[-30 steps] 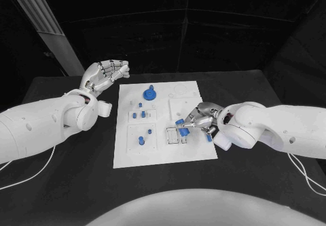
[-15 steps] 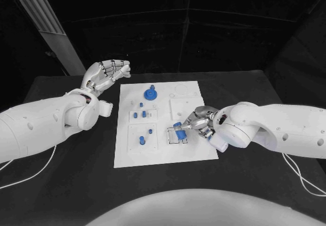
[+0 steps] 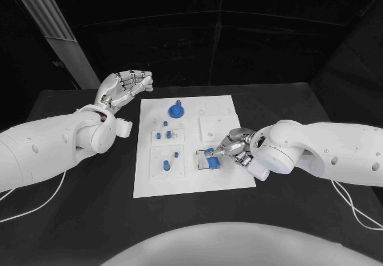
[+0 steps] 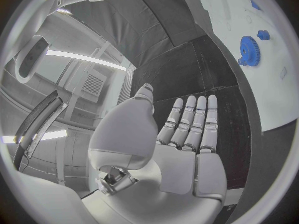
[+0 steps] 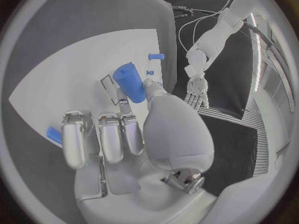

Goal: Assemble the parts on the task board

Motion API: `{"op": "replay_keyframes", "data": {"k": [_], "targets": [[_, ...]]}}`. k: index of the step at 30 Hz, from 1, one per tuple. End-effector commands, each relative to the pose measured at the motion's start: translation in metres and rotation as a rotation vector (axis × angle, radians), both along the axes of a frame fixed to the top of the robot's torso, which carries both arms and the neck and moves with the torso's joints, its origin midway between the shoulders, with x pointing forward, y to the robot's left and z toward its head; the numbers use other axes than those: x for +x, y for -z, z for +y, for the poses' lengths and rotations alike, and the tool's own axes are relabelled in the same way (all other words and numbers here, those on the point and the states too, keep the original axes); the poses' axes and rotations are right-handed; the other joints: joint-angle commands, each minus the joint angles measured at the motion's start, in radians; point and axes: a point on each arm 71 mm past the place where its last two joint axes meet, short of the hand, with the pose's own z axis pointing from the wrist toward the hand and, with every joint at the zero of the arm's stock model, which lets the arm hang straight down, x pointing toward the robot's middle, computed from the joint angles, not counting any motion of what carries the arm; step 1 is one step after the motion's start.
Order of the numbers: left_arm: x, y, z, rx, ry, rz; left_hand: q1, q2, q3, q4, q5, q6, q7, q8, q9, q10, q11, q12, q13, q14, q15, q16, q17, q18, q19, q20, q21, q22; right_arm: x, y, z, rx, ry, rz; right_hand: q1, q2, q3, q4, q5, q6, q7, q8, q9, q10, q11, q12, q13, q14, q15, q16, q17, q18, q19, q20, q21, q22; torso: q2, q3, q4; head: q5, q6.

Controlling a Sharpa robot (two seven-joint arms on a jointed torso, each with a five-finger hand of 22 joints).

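Task board (image 3: 187, 183), white, lying in the middle of the black surface (image 3: 72, 221) and carrying one blue gear (image 3: 175, 112) near its far edge, with several small blue pegs (image 3: 162, 134) standing in two square insets on its left half. Right hand (image 3: 229, 147) reaches over the board's right half and holds one blue cylinder (image 3: 212, 158) at a clear rack; in the right wrist view this cylinder (image 5: 131, 81) sits against the thumb and index fingertip, the other fingers (image 5: 99, 139) curled back toward the palm. Left hand (image 3: 124, 88) is raised beyond the board's far left corner, fingers loosely apart, holding nothing. Compared with a second ago, the right hand has moved slightly nearer the robot, with the cylinder lower at the rack; the left hand is unchanged. Whether the cylinder is seated in the rack cannot be made out.
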Motion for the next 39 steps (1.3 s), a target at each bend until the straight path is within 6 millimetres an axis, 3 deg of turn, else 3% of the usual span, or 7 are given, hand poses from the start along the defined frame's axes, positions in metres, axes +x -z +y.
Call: {"op": "replay_keyframes", "data": {"k": [1, 28, 39], "targets": [[-0.0024, -0.0084, -0.0016, -0.043, 0.029, -0.103, -0.001, 0.012, -0.007, 0.0, 0.003, -0.009, 0.09, 0.005, -0.001, -0.006, 0.002, 0.005, -0.002, -0.008, 0.0, 0.006, -0.001, -0.01, 0.004, 0.0, -0.005, -0.001, -0.0008, 0.0006, 0.0017, -0.004, -0.013, 0.021, -0.013, 0.001, -0.005, 0.002, -0.004, 0.071, -0.066, -0.007, 0.0, 0.106, -0.003, 0.003, 0.263, 0.102, -0.005, 0.002, 0.263, -0.015, 0.104, -0.006, 0.003, 0.263, 0.001, 0.0003, 0.0016, 0.0, 0.0], [-0.0032, -0.0085, -0.0004, -0.043, 0.027, -0.102, 0.002, 0.013, -0.008, 0.0, 0.002, -0.01, 0.09, 0.008, -0.001, -0.007, 0.002, 0.009, -0.002, -0.009, 0.0, 0.009, -0.004, -0.01, 0.004, 0.0, -0.005, -0.002, 0.0013, 0.0028, 0.0081, -0.034, -0.04, 0.022, -0.037, -0.02, -0.055, 0.006, -0.074, 0.076, -0.059, -0.031, -0.004, 0.106, 0.004, 0.003, 0.263, 0.102, 0.0, 0.002, 0.263, -0.015, 0.104, -0.003, 0.003, 0.263, 0.0, 0.0002, 0.0009, 0.003, 0.0], [-0.0031, -0.0085, -0.0009, -0.043, 0.028, -0.101, 0.002, 0.013, -0.008, 0.0, 0.002, -0.01, 0.09, 0.008, -0.001, -0.007, 0.002, 0.009, -0.002, -0.009, 0.0, 0.009, -0.004, -0.01, 0.004, 0.0, -0.005, -0.002, 0.0019, 0.0029, 0.008, -0.053, -0.048, 0.013, -0.039, -0.016, -0.062, 0.008, -0.09, 0.077, -0.058, -0.035, -0.004, 0.106, 0.004, 0.003, 0.263, 0.102, 0.001, 0.002, 0.263, -0.015, 0.104, -0.002, 0.003, 0.263, 0.001, 0.0008, 0.0012, 0.002, 0.0]]}}
